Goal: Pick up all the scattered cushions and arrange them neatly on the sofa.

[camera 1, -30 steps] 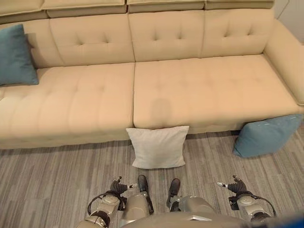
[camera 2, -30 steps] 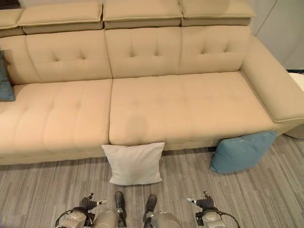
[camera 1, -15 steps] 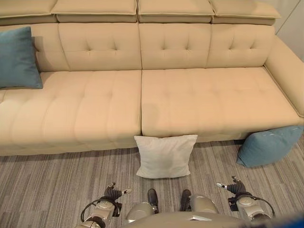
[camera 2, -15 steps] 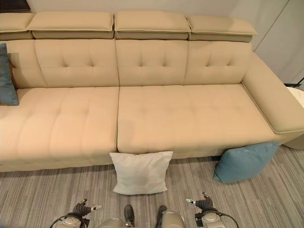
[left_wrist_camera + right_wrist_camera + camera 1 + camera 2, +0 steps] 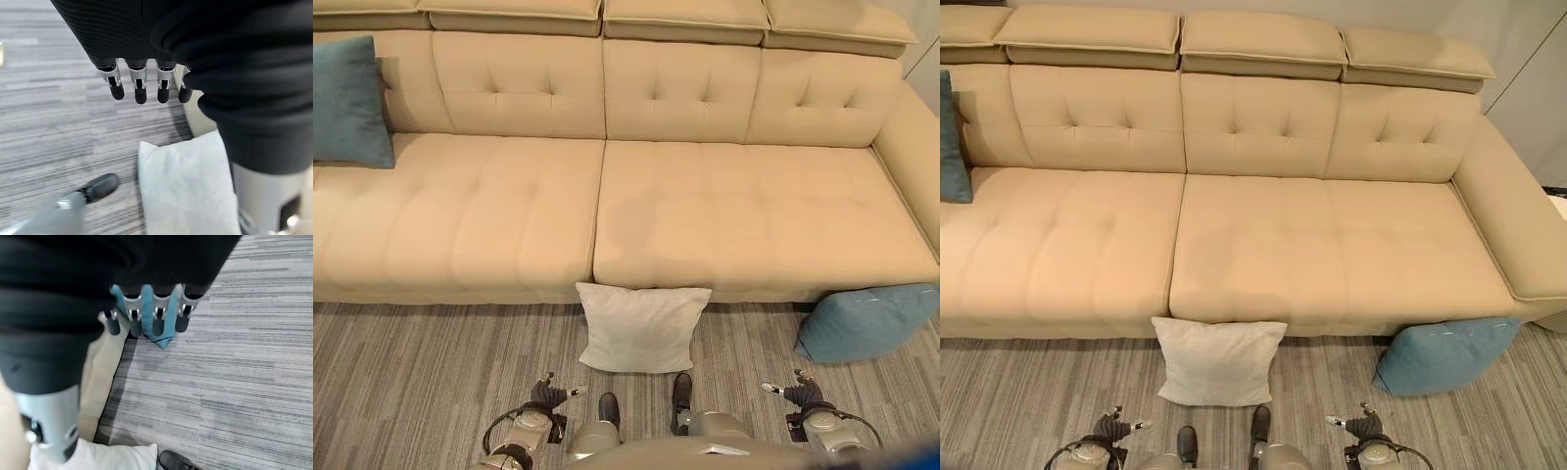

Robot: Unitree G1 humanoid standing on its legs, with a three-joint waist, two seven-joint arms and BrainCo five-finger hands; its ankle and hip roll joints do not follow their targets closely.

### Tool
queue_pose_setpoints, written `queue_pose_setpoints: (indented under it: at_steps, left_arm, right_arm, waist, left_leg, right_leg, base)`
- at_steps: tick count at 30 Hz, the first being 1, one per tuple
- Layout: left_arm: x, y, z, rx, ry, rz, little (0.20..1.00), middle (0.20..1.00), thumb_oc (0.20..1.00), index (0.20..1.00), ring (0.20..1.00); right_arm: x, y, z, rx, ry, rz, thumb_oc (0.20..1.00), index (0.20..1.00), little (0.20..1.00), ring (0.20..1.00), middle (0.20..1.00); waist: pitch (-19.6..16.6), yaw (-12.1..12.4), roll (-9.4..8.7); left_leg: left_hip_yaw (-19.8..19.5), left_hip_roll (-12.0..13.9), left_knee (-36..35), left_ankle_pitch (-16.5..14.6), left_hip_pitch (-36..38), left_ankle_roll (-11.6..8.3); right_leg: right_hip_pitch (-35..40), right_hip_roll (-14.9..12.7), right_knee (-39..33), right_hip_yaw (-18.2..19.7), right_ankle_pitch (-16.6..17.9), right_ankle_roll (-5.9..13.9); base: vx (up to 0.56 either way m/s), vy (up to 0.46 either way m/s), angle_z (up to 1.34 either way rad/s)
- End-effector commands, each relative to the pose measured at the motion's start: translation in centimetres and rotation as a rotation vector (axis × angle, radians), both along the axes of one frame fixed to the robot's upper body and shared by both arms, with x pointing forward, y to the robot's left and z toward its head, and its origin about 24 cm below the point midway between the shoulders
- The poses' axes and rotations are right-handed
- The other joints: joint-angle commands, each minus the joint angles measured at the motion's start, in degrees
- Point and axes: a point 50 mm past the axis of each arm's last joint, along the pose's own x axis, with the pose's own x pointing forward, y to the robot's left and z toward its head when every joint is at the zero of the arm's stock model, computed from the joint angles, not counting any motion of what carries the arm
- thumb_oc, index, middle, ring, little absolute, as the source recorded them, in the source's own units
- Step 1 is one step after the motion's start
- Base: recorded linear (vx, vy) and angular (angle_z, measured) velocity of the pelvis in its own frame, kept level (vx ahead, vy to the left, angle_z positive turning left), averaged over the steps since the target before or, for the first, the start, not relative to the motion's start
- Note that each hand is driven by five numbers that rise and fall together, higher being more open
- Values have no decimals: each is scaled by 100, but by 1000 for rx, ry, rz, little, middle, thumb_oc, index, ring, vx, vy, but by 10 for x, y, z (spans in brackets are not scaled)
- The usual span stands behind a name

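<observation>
Both my hands hang low and hold nothing: my left hand and my right hand have relaxed, straight fingers.

The white cushion stands on the striped carpet, leaning against the front of the beige sofa directly ahead of me. Its wide axis runs parallel to the sofa front; its face points toward me.

The blue cushion lies on the carpet at the sofa's right end, its long axis along the sofa front. A second blue cushion already rests upright on the seat at far left.

Risks, in my judgement: a one-handed pinch on a soft corner may slip, and the cushion stands close to my feet, so stepping forward could trap it.
</observation>
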Motion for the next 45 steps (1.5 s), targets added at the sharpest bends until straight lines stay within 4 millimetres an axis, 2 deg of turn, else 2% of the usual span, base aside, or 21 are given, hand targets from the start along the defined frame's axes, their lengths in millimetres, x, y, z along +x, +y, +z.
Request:
queue_pose_setpoints:
  at_steps: [1,2,3,7,11,12,14,15,17,18,19,20,25,27,28,31,36,39,45]
  left_arm:
    - [34,1,15,27,-122,-34,1000,1000,1000,1000,1000]
    - [34,1,16,27,-123,-34,1000,1000,1000,1000,1000]
    - [60,-1,30,17,-224,-18,1000,1000,1000,1000,1000]
    - [111,-5,67,-3,-446,16,1000,1000,1000,1000,1000]
    - [144,-3,99,-31,-616,77,1000,1000,1000,1000,1000]
    - [156,-4,113,-44,-680,96,1000,1000,1000,1000,1000]
    - [168,-6,127,-73,-743,127,1000,1000,1000,1000,1000]
    - [181,-9,143,-94,-806,142,1000,1000,1000,1000,1000]
    - [196,-10,163,-93,-877,134,1000,1000,1000,1000,1000]
    - [209,-11,184,-80,-938,119,1000,1000,1000,1000,1000]
    - [215,-11,193,-70,-964,111,1000,1000,1000,1000,1000]
    - [228,-10,222,-33,-1045,89,1000,1000,1000,1000,1000]
    - [248,-7,276,33,-1177,34,1000,1000,1000,1000,1000]
    - [254,-8,310,58,-1271,-16,1000,1000,1000,1000,1000]
    - [256,-11,320,54,-1299,-28,1000,1000,1000,1000,1000]
    - [258,-13,330,56,-1320,-46,1000,1000,1000,1000,1000]
    - [262,-30,352,33,-1383,-108,1000,1000,1000,1000,1000]
    - [262,-34,351,37,-1377,-126,1000,1000,1000,1000,1000]
    - [267,-61,364,35,-1406,-197,1000,1000,1000,1000,1000]
  right_arm:
    - [28,-8,14,-61,-92,39,1000,1000,1000,1000,1000]
    - [28,-8,14,-61,-93,38,1000,1000,1000,1000,1000]
    - [47,-8,24,-72,-156,37,1000,1000,1000,1000,1000]
    - [92,-6,50,-87,-310,36,1000,1000,1000,1000,1000]
    - [129,-3,81,-98,-462,28,1000,1000,1000,1000,1000]
    - [147,0,97,-93,-543,10,1000,1000,1000,1000,1000]
    - [161,2,111,-85,-615,-20,1000,1000,1000,1000,1000]
    - [176,4,128,-73,-691,-50,1000,1000,1000,1000,1000]
    - [191,4,149,-61,-780,-89,1000,1000,1000,1000,1000]
    - [205,3,170,-53,-860,-124,1000,1000,1000,1000,1000]
    - [211,2,181,-50,-898,-141,1000,1000,1000,1000,1000]
    - [225,1,210,-26,-1004,-188,1000,1000,1000,1000,1000]
    - [242,-1,253,-18,-1137,-178,1000,1000,1000,1000,1000]
    - [248,-1,279,-15,-1217,-133,1000,1000,1000,1000,1000]
    - [250,0,288,-13,-1243,-114,1000,1000,1000,1000,1000]
    - [252,1,298,-4,-1270,-84,1000,1000,1000,1000,1000]
    - [257,19,324,30,-1351,58,1000,1000,1000,1000,1000]
    - [257,26,327,17,-1362,114,1000,1000,1000,1000,1000]
    - [265,53,345,-39,-1381,260,1000,1000,1000,1000,1000]
  waist:
    - [236,-39,-15]
    - [230,-43,-15]
    - [500,-39,-14]
    - [840,-21,28]
    - [999,-28,44]
    - [1037,-39,61]
    - [1109,-65,83]
    - [1150,-97,101]
    - [1186,-136,141]
    - [1221,-165,165]
    - [1228,-183,181]
    - [1281,-237,229]
    - [1348,-336,268]
    - [1353,-385,294]
    - [1347,-398,318]
    - [1334,-404,345]
    - [1363,-433,386]
    - [1330,-435,403]
    - [1251,-409,436]
  left_leg:
    - [-98,-263,273,-257,-386,-115]
    - [-101,-264,283,-259,-403,-115]
    - [-137,-235,467,-203,-837,-130]
    - [-171,-201,1139,-163,-1988,-133]
    - [-153,-194,1676,-149,-2971,-141]
    - [-186,-123,1892,-324,-3305,-191]
    - [-171,-78,2044,-320,-3729,-208]
    - [-181,-39,2173,-305,-4157,-219]
    - [-201,-27,2289,-301,-4573,-217]
    - [-226,-18,2361,-293,-4949,-211]
    - [-230,-10,2388,-288,-5147,-214]
    - [-263,-16,2459,-288,-5598,-202]
    - [-302,-37,2571,-296,-6300,-171]
    - [-329,-67,2685,-316,-6735,-104]
    - [-314,-90,2767,-327,-6923,-74]
    - [-318,-111,2874,-360,-7130,-24]
    - [-290,-128,3039,-407,-7492,33]
    - [-295,-139,3087,-412,-7567,48]
    - [-332,-179,3164,-417,-7827,77]
  right_leg:
    - [-53,-242,595,110,-628,567]
    - [-68,-243,603,107,-630,566]
    - [-477,-278,756,103,-599,542]
    - [-1591,-419,1436,44,-574,422]
    - [-2554,-501,1900,-5,-558,350]
    - [-2879,-523,2074,59,-705,377]
    - [-3314,-550,2245,41,-709,368]
    - [-3747,-574,2393,53,-708,373]
    - [-4157,-614,2491,79,-704,375]
    - [-4522,-638,2585,101,-699,385]
    - [-4729,-655,2621,120,-695,388]
    - [-5192,-692,2731,184,-696,399]
    - [-5923,-734,2878,305,-658,446]
    - [-6432,-736,3069,396,-676,478]
    - [-6645,-744,3188,439,-703,484]
    - [-6924,-731,3361,508,-737,483]
    - [-7366,-709,3572,608,-753,525]
    - [-7452,-700,3628,632,-764,518]
    - [-7706,-685,3714,648,-773,511]
  base:
    - [-135,-27,15]
    - [-315,-46,15]
    - [-310,-39,14]
    - [-293,-18,18]
    - [-150,-9,8]
    - [-124,-28,-1]
    - [-120,-9,3]
    - [-115,-2,14]
    - [-99,-5,8]
    - [-56,-2,2]
    - [-40,16,2]
    - [0,0,0]
    - [-11,0,3]
    - [40,24,6]
    - [47,22,6]
    - [45,19,0]
    - [53,13,-3]
    - [16,5,0]
    - [0,0,0]
